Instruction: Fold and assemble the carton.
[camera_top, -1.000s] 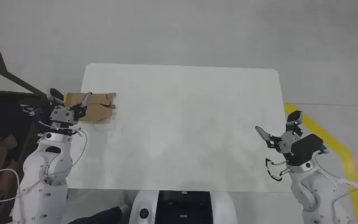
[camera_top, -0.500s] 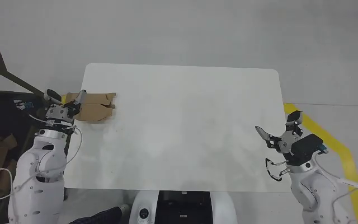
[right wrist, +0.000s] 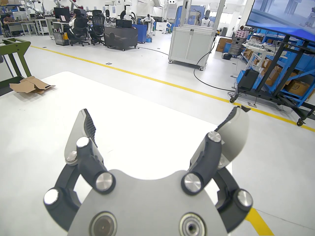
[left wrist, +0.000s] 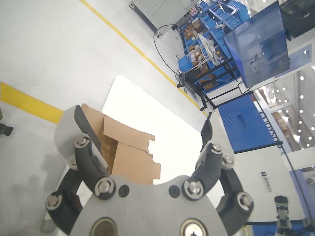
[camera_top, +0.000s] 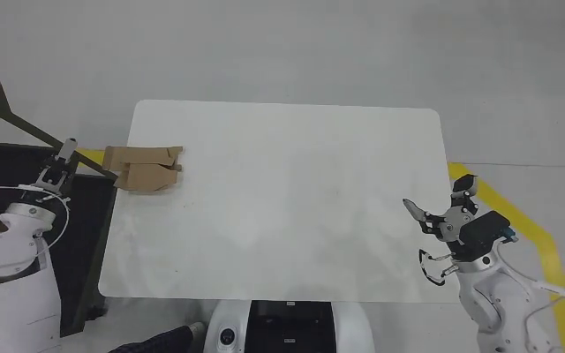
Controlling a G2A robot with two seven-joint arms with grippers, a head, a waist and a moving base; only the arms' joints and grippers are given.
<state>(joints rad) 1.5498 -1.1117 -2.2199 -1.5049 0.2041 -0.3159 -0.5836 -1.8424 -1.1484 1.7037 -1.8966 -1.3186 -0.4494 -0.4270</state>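
Note:
A flattened brown carton point(camera_top: 144, 168) lies partly folded at the table's left edge, one end overhanging it. My left gripper point(camera_top: 67, 148) hangs off the table, left of the carton and clear of it. In the left wrist view the gripper point(left wrist: 143, 111) is open with nothing in it, and the carton point(left wrist: 133, 153) lies just beyond its fingers. My right gripper point(camera_top: 439, 196) is over the table's right edge, far from the carton. It is open and empty point(right wrist: 163, 110), and the carton point(right wrist: 32, 85) shows small across the table.
The white table point(camera_top: 291, 229) is bare apart from the carton. A green metal frame point(camera_top: 26, 123) and a dark area stand off the table's left side, close to my left arm. A yellow floor line point(camera_top: 494, 194) runs past the right edge.
My left gripper has drawn back to the left, off the table. The carton has stayed at the left edge. The right arm has not moved.

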